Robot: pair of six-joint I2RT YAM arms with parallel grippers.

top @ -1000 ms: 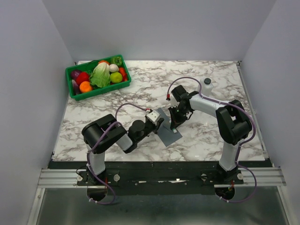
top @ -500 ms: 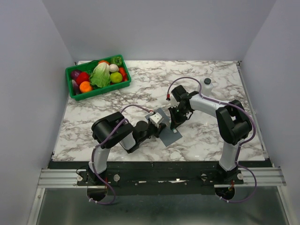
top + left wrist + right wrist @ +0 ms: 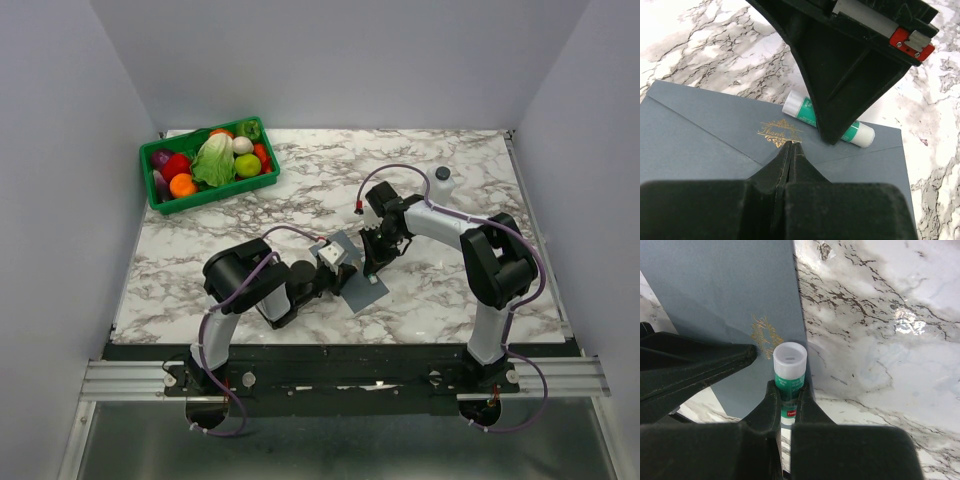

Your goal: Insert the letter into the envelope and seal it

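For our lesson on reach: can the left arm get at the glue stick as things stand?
Yes, it is within reach. The right gripper is clamped on the glue stick from both sides, and the left gripper is shut, its tip at the flap of the envelope.

Left arm (image 3: 245,285): folded low, forearm reaching right toward the table's middle.
Left gripper (image 3: 791,146): fingers pressed together, tips angled down.
Right arm (image 3: 445,218): stretched leftward, wrist bent down.
Right gripper (image 3: 787,392): fingers pinching a glue stick (image 3: 789,365).
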